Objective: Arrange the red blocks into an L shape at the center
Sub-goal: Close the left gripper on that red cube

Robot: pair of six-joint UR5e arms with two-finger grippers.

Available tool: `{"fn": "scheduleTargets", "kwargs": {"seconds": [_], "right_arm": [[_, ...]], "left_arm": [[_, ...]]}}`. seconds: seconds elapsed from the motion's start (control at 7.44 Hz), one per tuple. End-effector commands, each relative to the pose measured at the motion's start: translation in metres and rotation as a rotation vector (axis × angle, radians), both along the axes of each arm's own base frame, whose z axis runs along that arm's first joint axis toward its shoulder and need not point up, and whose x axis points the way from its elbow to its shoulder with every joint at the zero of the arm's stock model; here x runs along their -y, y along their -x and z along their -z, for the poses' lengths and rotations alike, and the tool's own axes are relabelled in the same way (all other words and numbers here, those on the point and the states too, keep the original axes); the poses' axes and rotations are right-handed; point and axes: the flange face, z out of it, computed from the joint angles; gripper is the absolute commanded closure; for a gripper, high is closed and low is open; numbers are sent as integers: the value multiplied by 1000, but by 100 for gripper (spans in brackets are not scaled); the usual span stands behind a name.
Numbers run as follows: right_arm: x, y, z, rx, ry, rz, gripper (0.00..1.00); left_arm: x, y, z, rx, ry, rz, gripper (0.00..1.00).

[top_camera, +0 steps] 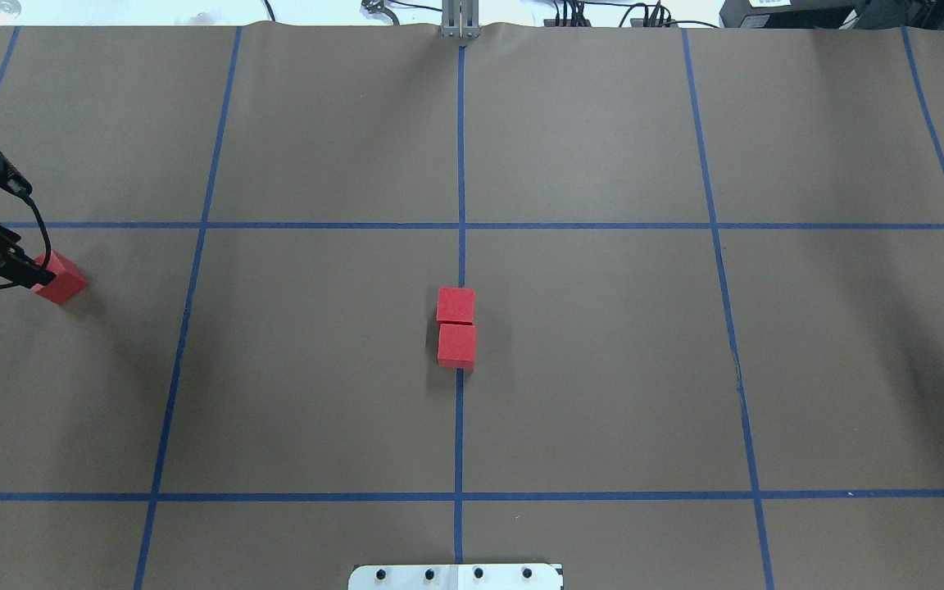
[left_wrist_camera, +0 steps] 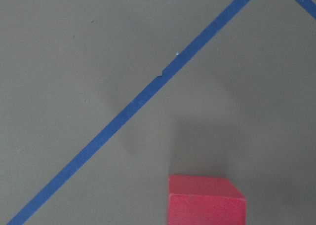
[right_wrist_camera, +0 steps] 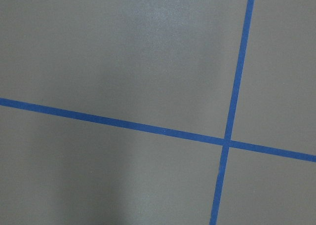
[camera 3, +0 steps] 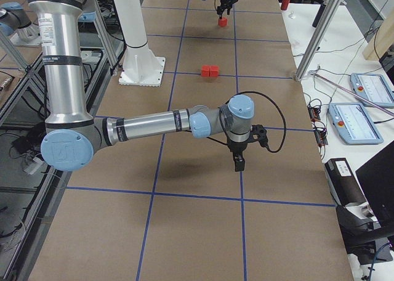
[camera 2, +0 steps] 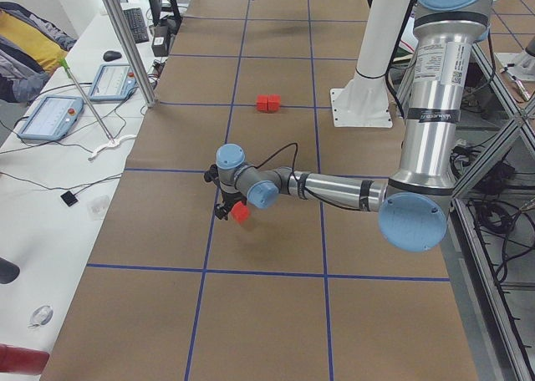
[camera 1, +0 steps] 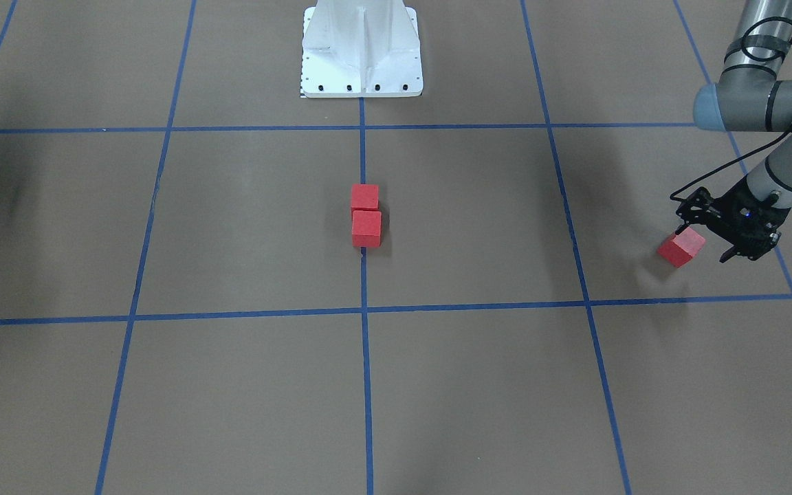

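Observation:
Two red blocks (camera 1: pixel 366 228) (camera 1: pixel 364 197) sit touching in a line on the blue tape line (camera 1: pixel 365 344) at the center of the brown floor; they also show in the overhead view (top_camera: pixel 456 345) (top_camera: pixel 456 305). My left gripper (camera 1: pixel 697 242) is open over the third red block (camera 1: pixel 680 249), which sits on the floor far out on my left side, with its shadow beside it. This block also shows in the overhead view (top_camera: pixel 62 280) and in the left wrist view (left_wrist_camera: pixel 205 201). My right gripper (camera 3: pixel 238 164) hangs over bare floor on the far right; I cannot tell if it is open or shut.
The white robot base (camera 1: pixel 361 69) stands behind the center blocks. A side table with tablets (camera 2: pixel 50 118) and aluminium posts (camera 2: pixel 125 63) borders the floor's far edge. Blue tape lines (right_wrist_camera: pixel 227 141) form large grid squares.

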Motion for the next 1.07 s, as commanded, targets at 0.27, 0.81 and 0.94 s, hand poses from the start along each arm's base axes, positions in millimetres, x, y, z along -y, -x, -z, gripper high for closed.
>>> {"fn": "scheduleTargets", "kwargs": {"seconds": [0.27,0.81,0.94], "right_arm": [[0,1,1,0,-1,1,1],[2,1,2,-1,-4,1,1],[2,1,3,0,-6,1,1]], "left_arm": [[-5,-15,1,-4,20,-6,14],[-8,-19,1,-4,18,-16,79],[-8,-19,10,-16,4,-18,100]]}}
